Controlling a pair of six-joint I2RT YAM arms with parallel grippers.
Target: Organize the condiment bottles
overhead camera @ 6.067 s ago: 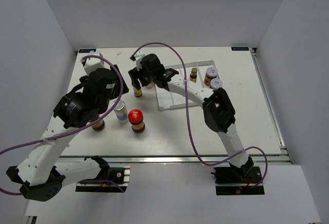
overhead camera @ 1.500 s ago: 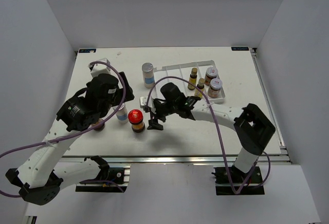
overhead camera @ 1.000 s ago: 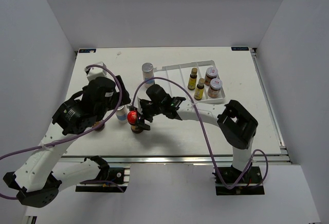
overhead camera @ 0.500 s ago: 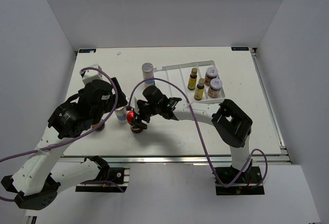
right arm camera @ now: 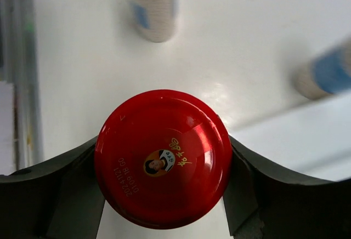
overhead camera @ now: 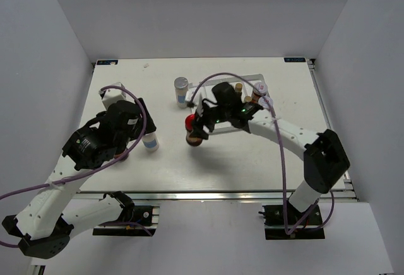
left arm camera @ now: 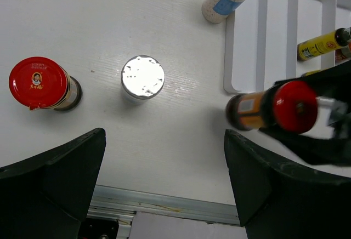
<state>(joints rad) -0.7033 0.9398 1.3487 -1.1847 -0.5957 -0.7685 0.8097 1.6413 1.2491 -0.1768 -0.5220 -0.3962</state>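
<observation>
My right gripper (overhead camera: 197, 127) is shut on a dark red-lidded jar (overhead camera: 192, 130) and holds it tilted above the table, just left of the white divided tray (overhead camera: 218, 81). In the right wrist view the red lid (right arm camera: 163, 140) fills the space between the fingers (right arm camera: 66, 189). My left gripper (left arm camera: 164, 195) is open and empty, high over the table. Below it stand the other red-lidded jar (left arm camera: 37, 83) and a silver-capped shaker (left arm camera: 142, 77), also seen from above (overhead camera: 150, 142). The second shaker (overhead camera: 182, 92) stands left of the tray. A yellow bottle (overhead camera: 238, 87) and a white-lidded jar (overhead camera: 260, 90) are in the tray.
The tray's near-left corner (left arm camera: 230, 88) lies right beside the held jar (left arm camera: 274, 107). The right arm (overhead camera: 278, 130) reaches across the tray and hides part of it. The table's metal front rail (left arm camera: 164, 209) runs under my left gripper.
My right gripper has shut on the red-lidded jar, lifted it off the table and carried it right towards the tray. The left arm has hardly moved.
</observation>
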